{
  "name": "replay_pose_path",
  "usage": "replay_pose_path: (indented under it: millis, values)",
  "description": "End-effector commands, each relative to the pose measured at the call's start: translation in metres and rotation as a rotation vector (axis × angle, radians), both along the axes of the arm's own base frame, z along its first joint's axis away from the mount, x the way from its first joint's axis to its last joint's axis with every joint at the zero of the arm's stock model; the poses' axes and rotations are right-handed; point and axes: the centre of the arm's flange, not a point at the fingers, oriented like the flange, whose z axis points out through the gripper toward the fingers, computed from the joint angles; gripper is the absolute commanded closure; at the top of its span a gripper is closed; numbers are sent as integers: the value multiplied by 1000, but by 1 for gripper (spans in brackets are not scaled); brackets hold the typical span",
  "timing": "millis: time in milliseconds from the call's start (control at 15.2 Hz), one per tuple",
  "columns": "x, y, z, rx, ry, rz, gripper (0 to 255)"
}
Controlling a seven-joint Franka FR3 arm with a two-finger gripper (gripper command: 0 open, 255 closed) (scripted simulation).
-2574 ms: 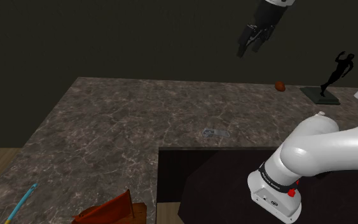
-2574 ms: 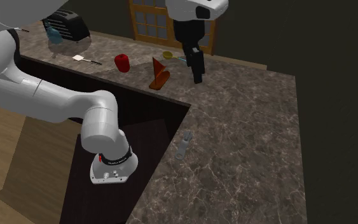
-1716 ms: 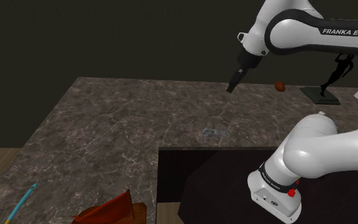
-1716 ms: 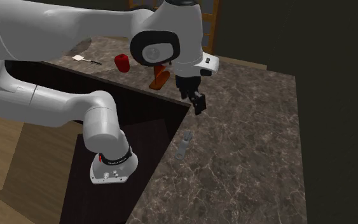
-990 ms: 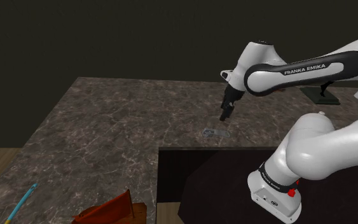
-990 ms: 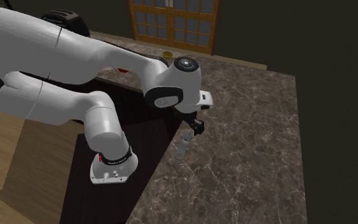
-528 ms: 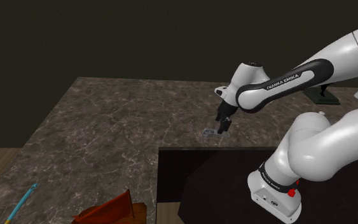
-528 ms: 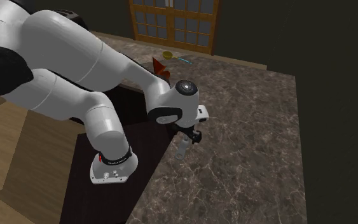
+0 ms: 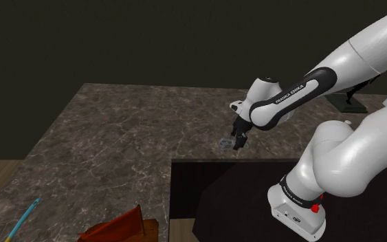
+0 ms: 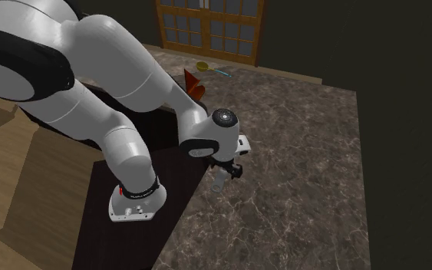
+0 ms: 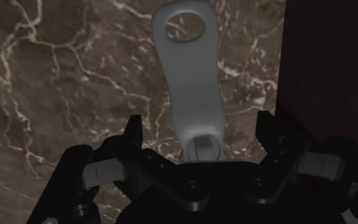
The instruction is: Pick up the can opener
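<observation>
Low over the bench (image 11: pixel 56 76), hand (image 9: pixel 240 142) spread wide, straddling the grey can opener (image 11: pixel 189 89) without touching. Pre-grasp step, seemingly. Next: pinch across the narrow handle, then lift.

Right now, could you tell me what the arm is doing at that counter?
The white arm holds its black gripper low over a grey can opener lying flat on the dark marbled counter, near the stand. The fingers stand apart on either side of the opener's end without touching it, so it is not yet gripped.
</observation>
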Motion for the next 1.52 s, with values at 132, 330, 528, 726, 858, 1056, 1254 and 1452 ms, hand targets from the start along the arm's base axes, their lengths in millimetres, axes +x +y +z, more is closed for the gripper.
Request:
replay_pose_path:
  millis: [132,330,528,726,858,1056,1254,1452]
  values:
    - [0,0,-2,-1,-1,0,255]
    - [0,0,-2,-1,-1,0,255]
    - [0,0,-2,-1,-1,0,255]
    - [0,0,9,-1,-1,0,255]
    - [0,0,19,-1,-1,0,255]
    - [0,0,35,-1,-1,0,255]
    - [0,0,51,-1,-1,0,255]
    - [0,0,67,-1,-1,0,255]
